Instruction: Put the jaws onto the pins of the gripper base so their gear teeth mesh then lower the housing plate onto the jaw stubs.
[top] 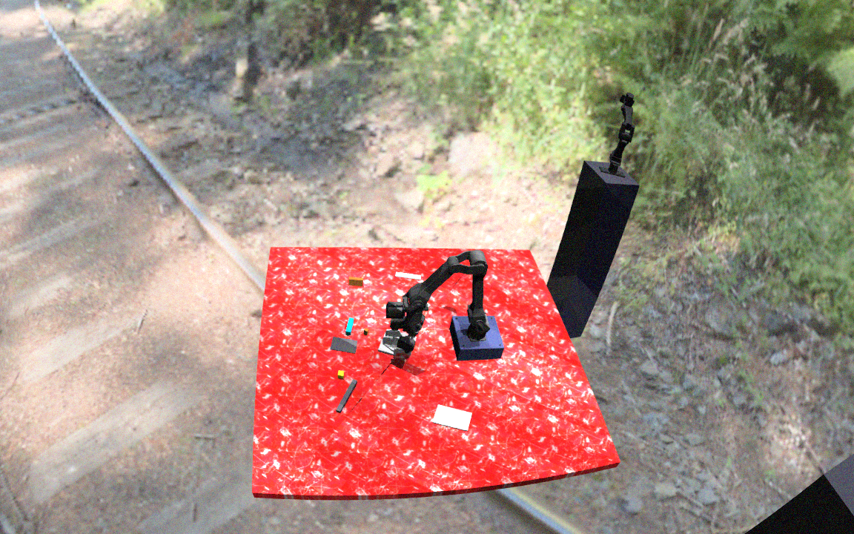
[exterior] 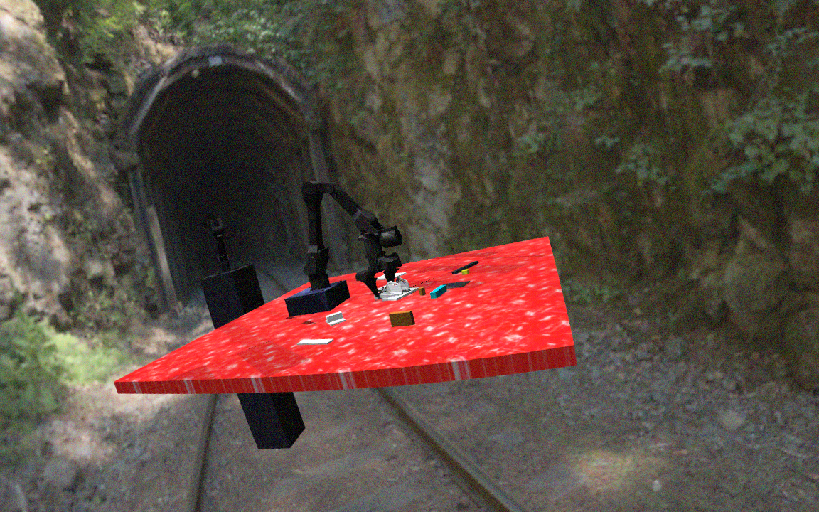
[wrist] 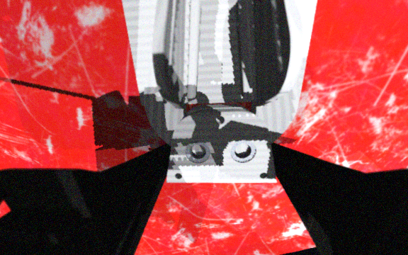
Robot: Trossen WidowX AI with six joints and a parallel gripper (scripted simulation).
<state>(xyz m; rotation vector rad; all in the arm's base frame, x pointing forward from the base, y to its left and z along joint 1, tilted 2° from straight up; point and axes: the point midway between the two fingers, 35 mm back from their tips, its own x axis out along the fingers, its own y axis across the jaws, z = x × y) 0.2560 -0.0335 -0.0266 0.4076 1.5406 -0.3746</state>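
My gripper (top: 398,350) (exterior: 384,288) (wrist: 218,148) points down and is shut on the white housing plate (wrist: 204,173), one fingertip at each side. The plate has two large holes with round stubs showing in them, and small holes near its edges. It looks about level over the narrow end of the white gripper base (wrist: 302,39) (exterior: 403,294). Whether it is fully seated cannot be told. A pale jaw (wrist: 192,53) and a dark shaded jaw (wrist: 276,53) run side by side from under the plate. Their gear teeth and the base pins are mostly hidden.
A white plate (top: 452,417) lies at the front. Another white plate (exterior: 315,341) and a white bracket (exterior: 335,317) lie apart. Also on the red table (top: 516,438) are an orange block (top: 356,282), a cyan block (top: 349,325), a grey plate (top: 344,344), a yellow cube (top: 340,374) and a grey bar (top: 346,396).
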